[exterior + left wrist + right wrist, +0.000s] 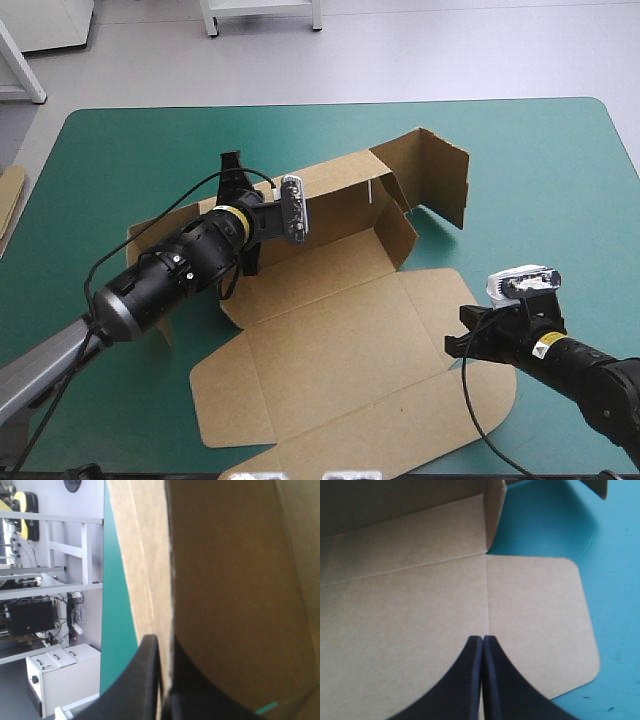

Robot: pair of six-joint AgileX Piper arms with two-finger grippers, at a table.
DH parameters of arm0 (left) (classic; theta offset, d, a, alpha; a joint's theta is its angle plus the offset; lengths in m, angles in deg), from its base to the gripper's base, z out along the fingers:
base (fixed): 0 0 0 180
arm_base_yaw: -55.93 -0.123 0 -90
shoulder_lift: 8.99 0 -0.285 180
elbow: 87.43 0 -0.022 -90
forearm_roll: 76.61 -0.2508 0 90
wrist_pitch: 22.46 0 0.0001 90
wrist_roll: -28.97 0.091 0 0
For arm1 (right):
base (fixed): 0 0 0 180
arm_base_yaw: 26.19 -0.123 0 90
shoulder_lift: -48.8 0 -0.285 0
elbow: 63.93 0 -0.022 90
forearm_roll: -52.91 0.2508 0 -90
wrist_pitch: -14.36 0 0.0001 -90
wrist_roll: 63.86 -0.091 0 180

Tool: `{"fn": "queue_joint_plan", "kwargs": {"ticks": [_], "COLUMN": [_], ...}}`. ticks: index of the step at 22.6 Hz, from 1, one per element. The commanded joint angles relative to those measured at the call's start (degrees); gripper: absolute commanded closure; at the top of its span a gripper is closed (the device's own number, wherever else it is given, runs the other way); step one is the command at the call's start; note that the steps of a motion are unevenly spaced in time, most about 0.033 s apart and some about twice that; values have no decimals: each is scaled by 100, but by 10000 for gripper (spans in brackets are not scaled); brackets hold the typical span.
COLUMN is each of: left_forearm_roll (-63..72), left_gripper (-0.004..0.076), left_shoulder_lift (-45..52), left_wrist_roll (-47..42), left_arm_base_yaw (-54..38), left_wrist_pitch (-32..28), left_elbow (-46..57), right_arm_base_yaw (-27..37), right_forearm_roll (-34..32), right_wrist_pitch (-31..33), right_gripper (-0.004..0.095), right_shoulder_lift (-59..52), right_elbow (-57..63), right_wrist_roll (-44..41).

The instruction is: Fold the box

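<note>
Box (330,330) — wall pinched by left gripper (162,647); right gripper (483,647) closed above it.

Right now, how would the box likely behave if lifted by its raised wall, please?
The box is probably light and stiff: one gripper holds up its thin raised wall. It may hinge at its creases; the left gripper pinches one wall.

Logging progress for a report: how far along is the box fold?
Early to midway. Done: on the box, the far wall and right end panel stand raised. In hand: the left gripper is shut on that wall; the right gripper, shut, sits over the flat near panel. Left: that panel and its rounded flap lie flat, side walls untucked.
</note>
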Motion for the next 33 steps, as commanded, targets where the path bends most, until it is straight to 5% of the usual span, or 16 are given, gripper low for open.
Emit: {"fn": "queue_joint_plan", "kwargs": {"ticks": [1,9,18,33], "left_forearm_roll": [-658,344,614,907], "left_gripper": [733,733,733,733], "left_shoulder_lift": [461,521,521,521], "left_wrist_roll": [-783,-103,-236,-207], "left_arm_base_yaw": [-160,-174,-62,-54], "left_wrist_pitch": [-135,-476,-657,-641], "left_elbow": [54,198,605,674], "right_arm_base_yaw": [12,12,12,75], "right_forearm_roll": [111,322,322,210], "right_wrist_pitch": [-277,-323,-730,783], "right_gripper": [919,907,907,908], "right_shoulder_lift": [-78,272,2083,3950], "right_elbow": [-204,-476,-1934,-5229], "right_wrist_roll": [8,139,857,905]}}
